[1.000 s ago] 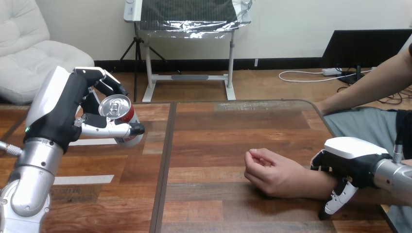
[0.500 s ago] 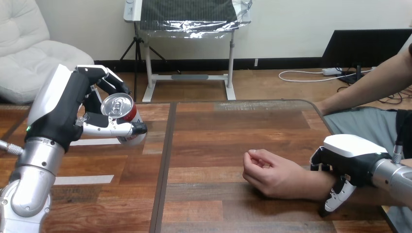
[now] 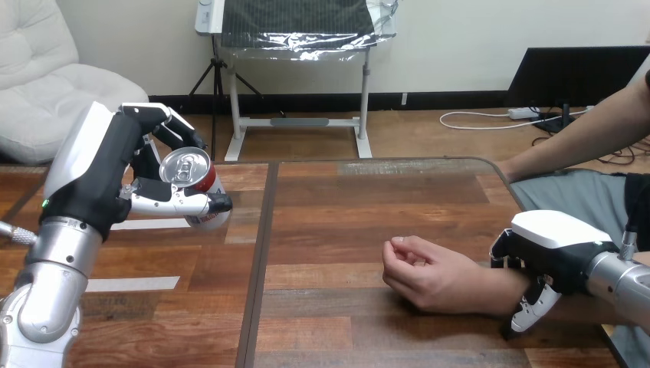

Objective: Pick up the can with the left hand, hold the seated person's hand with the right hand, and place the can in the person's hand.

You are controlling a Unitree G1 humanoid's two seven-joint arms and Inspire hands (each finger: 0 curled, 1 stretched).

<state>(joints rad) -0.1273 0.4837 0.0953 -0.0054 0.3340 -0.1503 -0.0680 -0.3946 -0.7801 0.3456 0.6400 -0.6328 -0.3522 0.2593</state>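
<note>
My left hand is raised above the table's left part, its fingers and thumb curled round a red and white can that stands upright with its silver top showing. The person's hand rests on the table at the right, loosely curled, palm side turned up. My right hand sits over the person's wrist, its thumb bent down on the near side and its fingers curled over the far side. The can is well apart from the person's hand, to its left.
The wooden table has a dark seam running front to back. Pale strips of tape lie on its left part. The person's other arm reaches in at the upper right, beyond the table's edge.
My left hand has kept the can in about the same place. The right hand and the person's hand have barely moved.
</note>
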